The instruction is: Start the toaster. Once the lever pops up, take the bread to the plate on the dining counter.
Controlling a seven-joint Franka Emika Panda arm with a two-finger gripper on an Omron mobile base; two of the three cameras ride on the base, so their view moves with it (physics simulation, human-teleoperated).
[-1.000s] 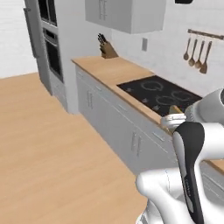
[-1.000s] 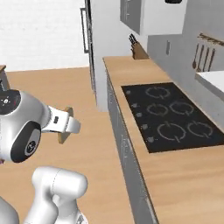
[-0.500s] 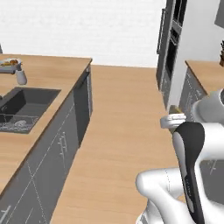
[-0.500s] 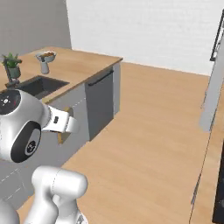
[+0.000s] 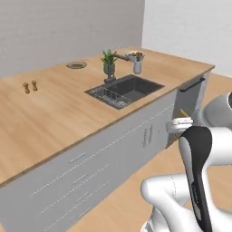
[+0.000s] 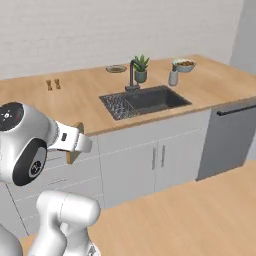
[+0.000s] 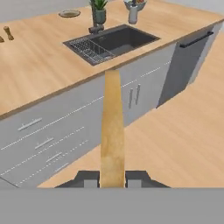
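Holding the bread (image 7: 112,131) edge-on between its closed jaws, the end effector (image 7: 112,178) stands in the air in front of the dining counter (image 5: 59,108). Far across the top, the plate (image 5: 76,65) lies behind the sink (image 5: 124,90).

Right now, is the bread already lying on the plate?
No, the bread is held edge-on between the fingers of the end effector, in front of the dining counter, while the plate sits far off on it.
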